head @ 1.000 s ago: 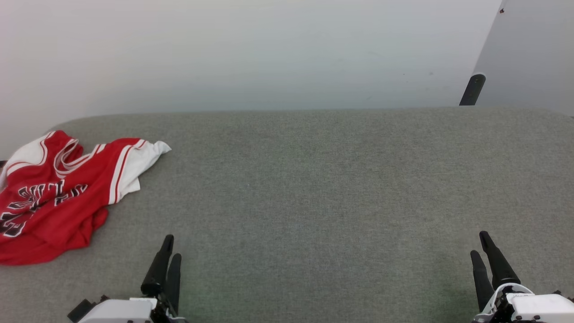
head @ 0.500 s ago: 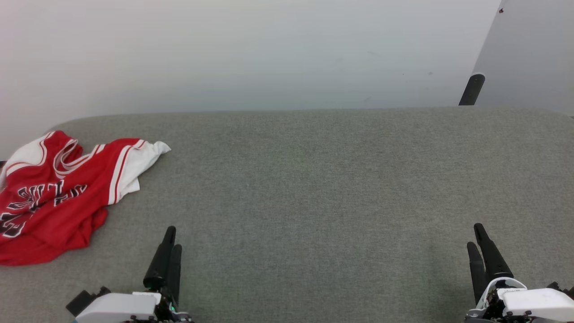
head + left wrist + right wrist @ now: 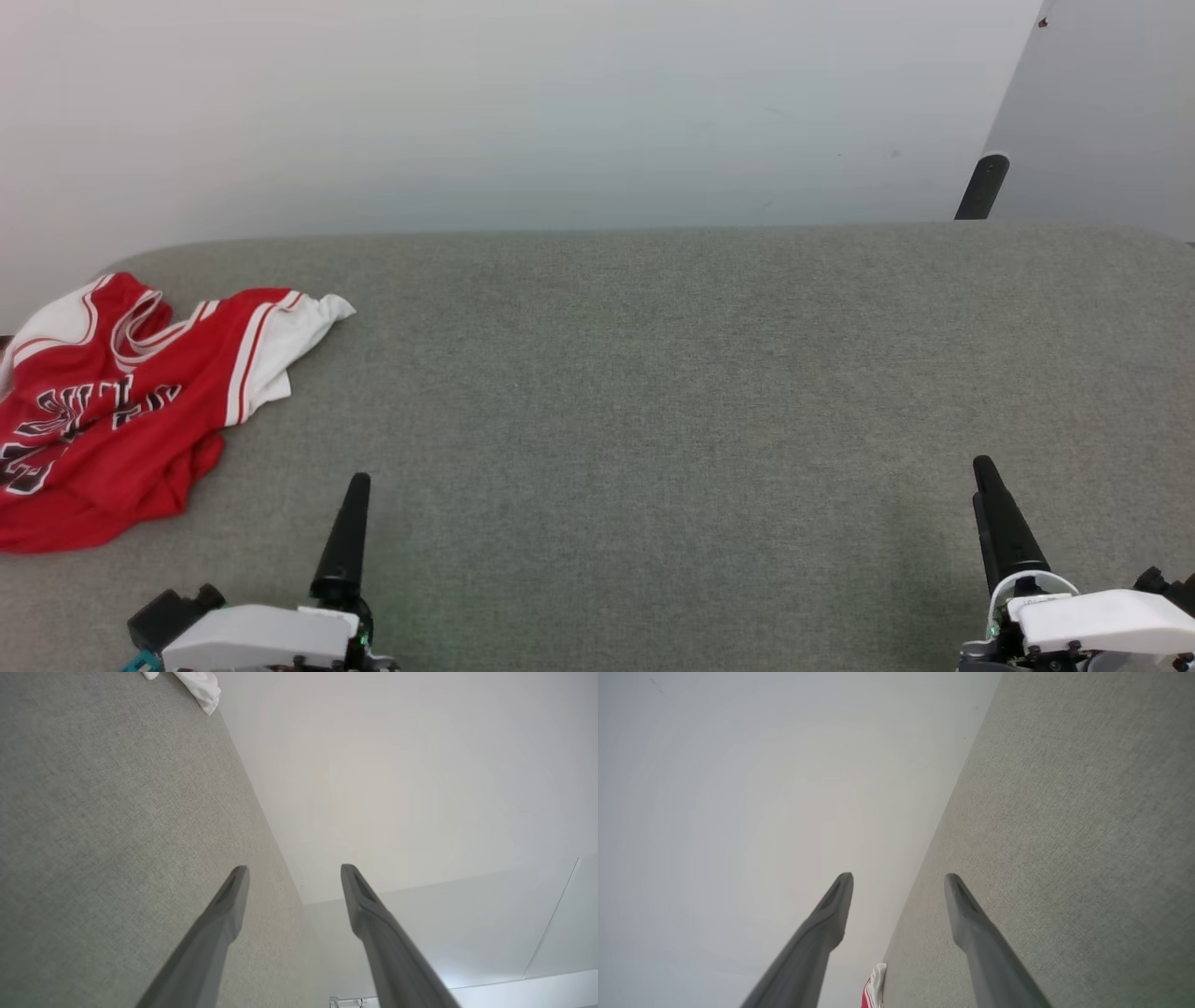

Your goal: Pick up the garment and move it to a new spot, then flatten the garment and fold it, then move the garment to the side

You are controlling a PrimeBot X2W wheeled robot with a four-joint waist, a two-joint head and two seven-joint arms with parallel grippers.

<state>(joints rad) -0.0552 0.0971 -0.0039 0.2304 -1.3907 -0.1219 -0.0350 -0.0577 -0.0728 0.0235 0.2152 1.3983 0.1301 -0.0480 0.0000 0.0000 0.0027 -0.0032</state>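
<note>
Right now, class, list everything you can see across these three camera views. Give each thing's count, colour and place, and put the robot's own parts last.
garment: one, red with white panels and black lettering, crumpled at the left end of the padded surface
padded surface: one, grey fabric, spanning the head view
wall: one, white, behind the padded surface
post: one, black, leaning, far right behind the padded surface
panel: one, pale grey, top right corner
left gripper: one, dark fingers, lower left of head view, open and empty
right gripper: one, dark fingers, lower right of head view, open and empty
</note>
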